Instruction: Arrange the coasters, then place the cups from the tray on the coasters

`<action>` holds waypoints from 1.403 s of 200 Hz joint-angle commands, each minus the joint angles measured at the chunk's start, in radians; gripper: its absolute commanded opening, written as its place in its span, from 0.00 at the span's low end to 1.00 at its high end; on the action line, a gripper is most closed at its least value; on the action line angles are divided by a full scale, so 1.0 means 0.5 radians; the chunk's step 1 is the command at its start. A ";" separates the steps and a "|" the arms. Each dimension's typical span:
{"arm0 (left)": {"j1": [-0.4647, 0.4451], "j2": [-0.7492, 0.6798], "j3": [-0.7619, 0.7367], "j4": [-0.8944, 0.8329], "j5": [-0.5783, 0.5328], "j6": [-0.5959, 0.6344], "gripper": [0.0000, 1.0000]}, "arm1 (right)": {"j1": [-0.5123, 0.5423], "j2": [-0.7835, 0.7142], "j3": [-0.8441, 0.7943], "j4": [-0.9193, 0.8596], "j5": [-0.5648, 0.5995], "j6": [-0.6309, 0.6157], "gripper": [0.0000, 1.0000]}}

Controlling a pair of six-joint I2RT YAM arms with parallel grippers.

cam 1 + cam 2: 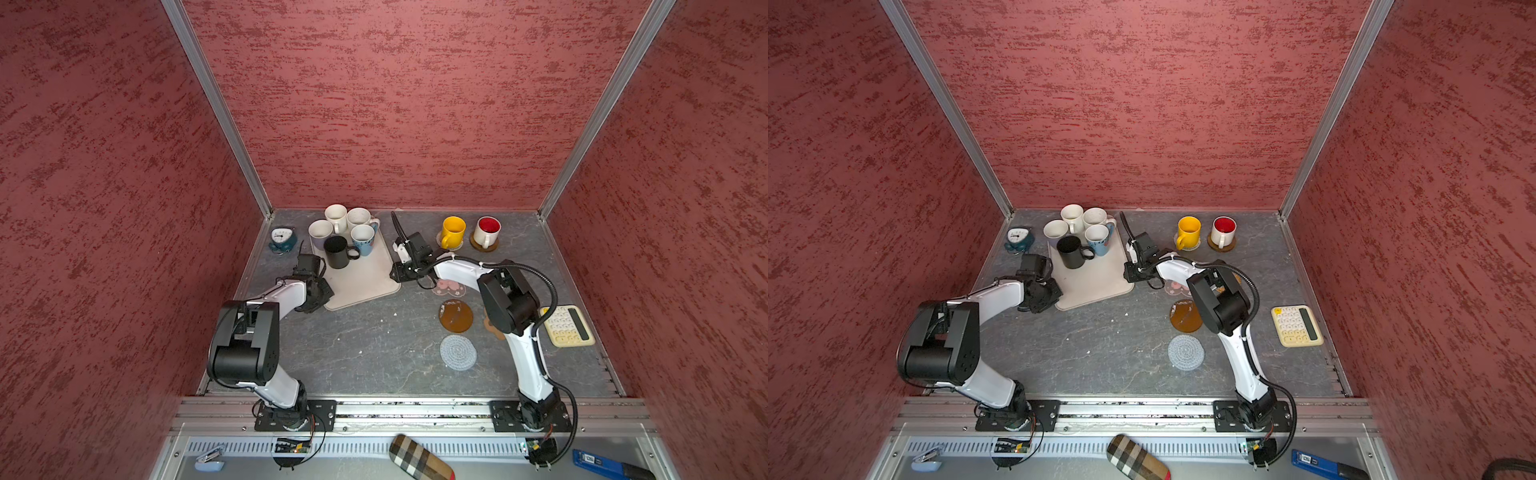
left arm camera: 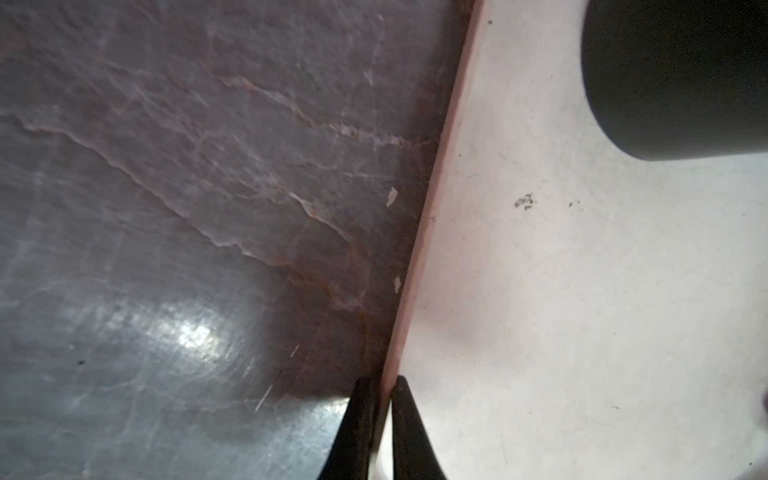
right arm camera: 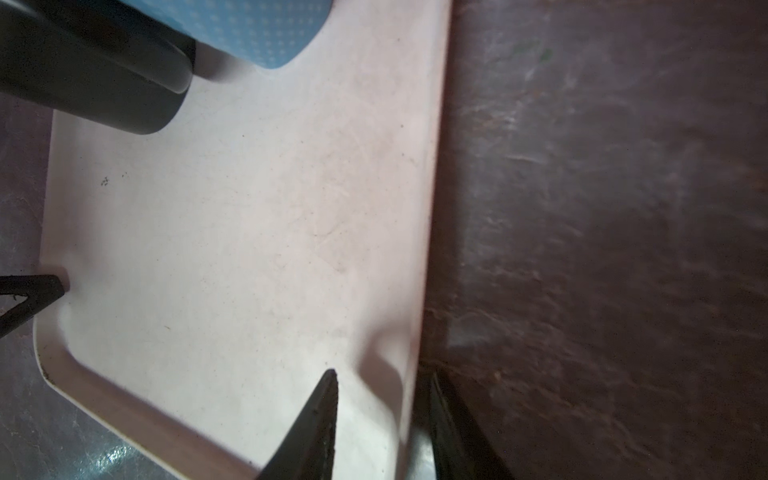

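Left wrist view: left claw [image 2: 383, 380] pinches the tray [image 2: 540, 291] rim on one long side. The right claw [image 3: 382, 374] straddles the opposite rim, jaws narrow but not touching. Five cups [image 1: 362, 237] crowd the tray's far end, beyond both claws.

Grey, veined tabletop [image 1: 374, 353]; a beige tray [image 1: 365, 282] at back left; a teal alarm clock [image 1: 281, 241] beside it; a cream calculator [image 1: 567, 326] near the right edge; between them, apart, a pink flower coaster [image 1: 449, 287], brown disc [image 1: 456, 316] and grey-blue crochet round [image 1: 458, 352]; at the back, a cream coaster [image 1: 457, 247] and brown coaster [image 1: 487, 248].
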 commanded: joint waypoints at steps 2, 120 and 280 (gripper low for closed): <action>0.011 0.051 -0.024 0.071 0.026 -0.026 0.09 | 0.022 0.034 0.010 0.012 0.042 -0.012 0.34; -0.045 -0.052 -0.107 0.087 0.044 -0.037 0.00 | 0.041 -0.008 -0.150 0.140 0.056 0.127 0.09; -0.210 -0.367 -0.351 -0.011 -0.012 -0.159 0.00 | 0.146 -0.512 -0.819 0.379 0.181 0.278 0.00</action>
